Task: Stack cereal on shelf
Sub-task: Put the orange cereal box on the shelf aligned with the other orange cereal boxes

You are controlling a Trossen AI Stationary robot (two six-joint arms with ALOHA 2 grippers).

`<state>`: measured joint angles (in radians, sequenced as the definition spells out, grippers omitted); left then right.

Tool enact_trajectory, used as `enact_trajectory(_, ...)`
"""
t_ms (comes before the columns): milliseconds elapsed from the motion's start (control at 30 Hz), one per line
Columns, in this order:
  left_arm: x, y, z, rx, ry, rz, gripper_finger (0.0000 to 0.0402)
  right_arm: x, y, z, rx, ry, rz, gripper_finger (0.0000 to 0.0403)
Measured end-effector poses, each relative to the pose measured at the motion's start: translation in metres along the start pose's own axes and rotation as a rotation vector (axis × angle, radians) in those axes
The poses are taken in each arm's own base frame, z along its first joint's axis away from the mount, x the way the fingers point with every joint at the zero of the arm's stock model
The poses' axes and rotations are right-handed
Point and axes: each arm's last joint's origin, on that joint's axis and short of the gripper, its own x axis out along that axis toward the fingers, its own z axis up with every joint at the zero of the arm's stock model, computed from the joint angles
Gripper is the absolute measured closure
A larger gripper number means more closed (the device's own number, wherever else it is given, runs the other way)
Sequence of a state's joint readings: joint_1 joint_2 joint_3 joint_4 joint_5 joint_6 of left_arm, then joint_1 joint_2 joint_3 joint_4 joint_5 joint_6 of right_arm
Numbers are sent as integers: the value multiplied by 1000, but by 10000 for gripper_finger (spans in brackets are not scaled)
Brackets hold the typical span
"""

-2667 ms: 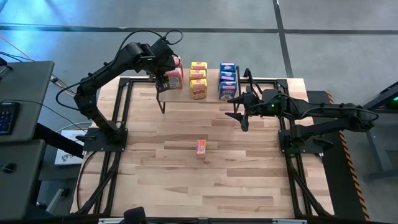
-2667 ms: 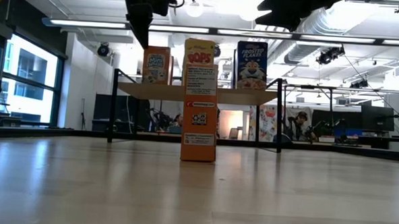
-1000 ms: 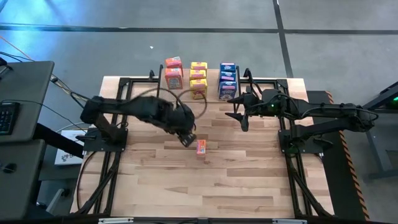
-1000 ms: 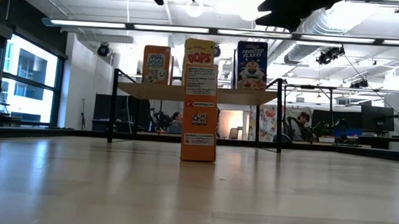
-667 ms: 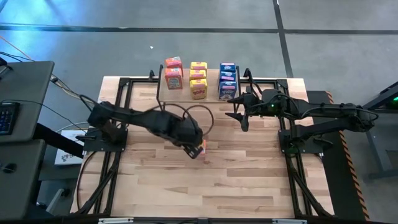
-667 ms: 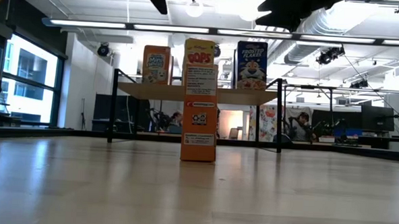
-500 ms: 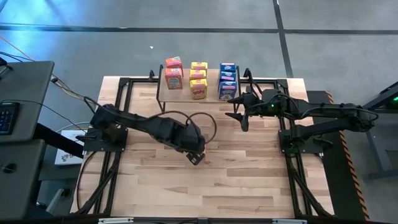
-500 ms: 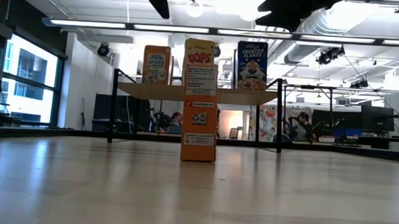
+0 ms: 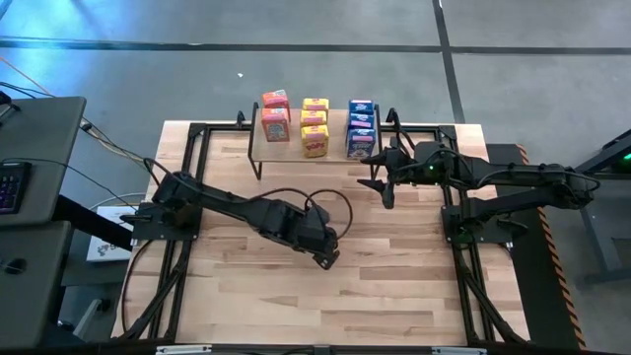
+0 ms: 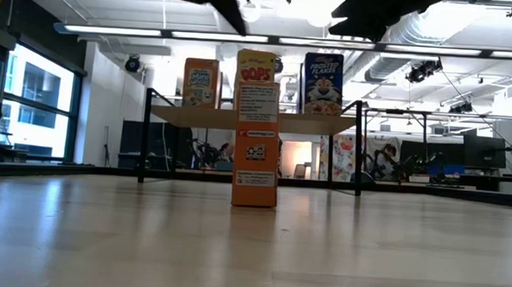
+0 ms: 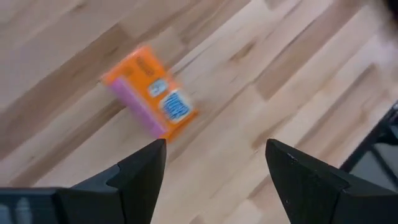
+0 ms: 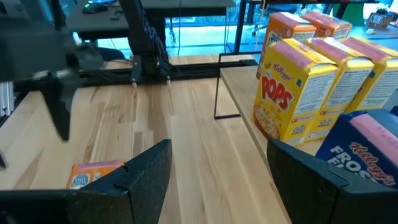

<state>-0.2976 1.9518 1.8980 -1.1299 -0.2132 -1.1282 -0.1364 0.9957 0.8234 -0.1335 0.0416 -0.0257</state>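
One orange-red cereal box stands upright on the tabletop near its middle. It also shows in the left wrist view and the right wrist view. In the high view my left arm hides it. My left gripper is open, above and just past the box, touching nothing. The shelf stands at the far edge. On it are two orange-red boxes, three yellow boxes and three blue boxes. My right gripper hangs open by the shelf's right end.
Black metal frames run along the table's left and right sides under the arm bases. Bare wooden tabletop lies toward the near edge. A desk with a keyboard stands off the table's left side.
My left arm has swept toward the table's near edge and to the right, stretching out low across the tabletop until its gripper stands over the lone orange-red box. The box has stayed upright in place.
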Motion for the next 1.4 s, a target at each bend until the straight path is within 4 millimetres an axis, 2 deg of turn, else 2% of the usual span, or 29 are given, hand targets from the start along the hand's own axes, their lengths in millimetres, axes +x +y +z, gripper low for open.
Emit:
enact_trajectory(400, 26, -1, 5, -107, 6, 41, 134, 0, 0, -1, 0, 6, 0, 146)
enact_trajectory(800, 28, 2, 7, -190, -20, 78, 133, 0, 0, -1, 0, 6, 0, 146)
enact_trajectory(1133, 43, 2, 4, -202, -10, 130, 88, 0, 0, -1, 0, 6, 0, 146)
enact_trajectory(1400, 57, 3, 4, -227, -15, 173, 84, 0, 0, -1, 0, 6, 0, 146)
